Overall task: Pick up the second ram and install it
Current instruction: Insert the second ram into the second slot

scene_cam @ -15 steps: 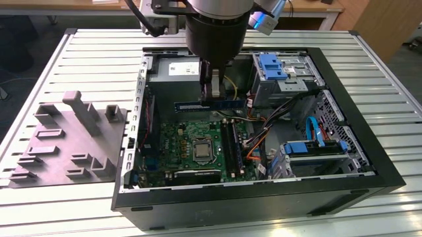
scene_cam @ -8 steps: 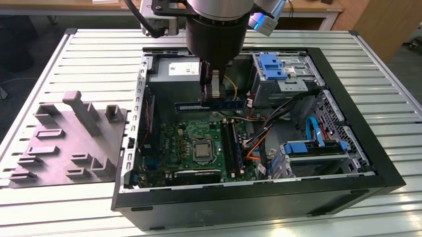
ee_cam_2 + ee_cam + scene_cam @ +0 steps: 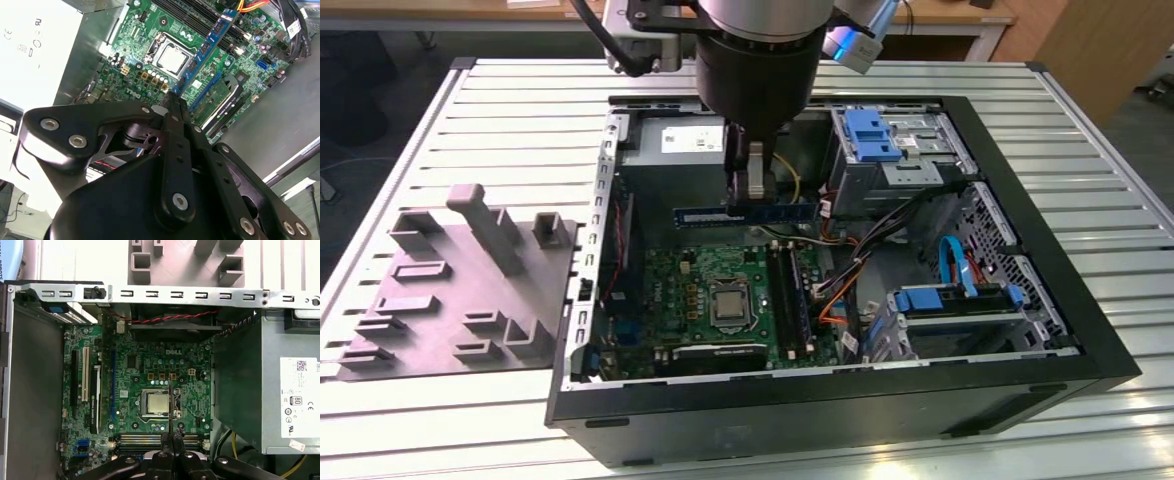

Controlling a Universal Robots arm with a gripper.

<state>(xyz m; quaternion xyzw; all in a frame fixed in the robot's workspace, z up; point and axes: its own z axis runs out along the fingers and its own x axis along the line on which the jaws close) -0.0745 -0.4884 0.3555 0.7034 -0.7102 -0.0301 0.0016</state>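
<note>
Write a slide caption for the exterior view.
The fingers hold the second ram above the motherboard inside the open computer case.

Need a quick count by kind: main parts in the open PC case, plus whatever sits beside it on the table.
Memory stick: 1, held by the gripper
Motherboard: 1
Processor: 1
Power supply: 1
Blue drive brackets: 2
Grey fixture block: 1, beside the case
Total: 7

Counter (image 3: 1067, 130) — silvery slatted metal, ribs running crosswise, with a plain metal rim along the edges. Light is even, with soft glare on the slats. Beyond the far edge is a light wooden tabletop (image 3: 947, 12). A wooden panel (image 3: 1094, 55) stands at the exterior view's right — dark floor (image 3: 374, 100) at the view's left.
</note>
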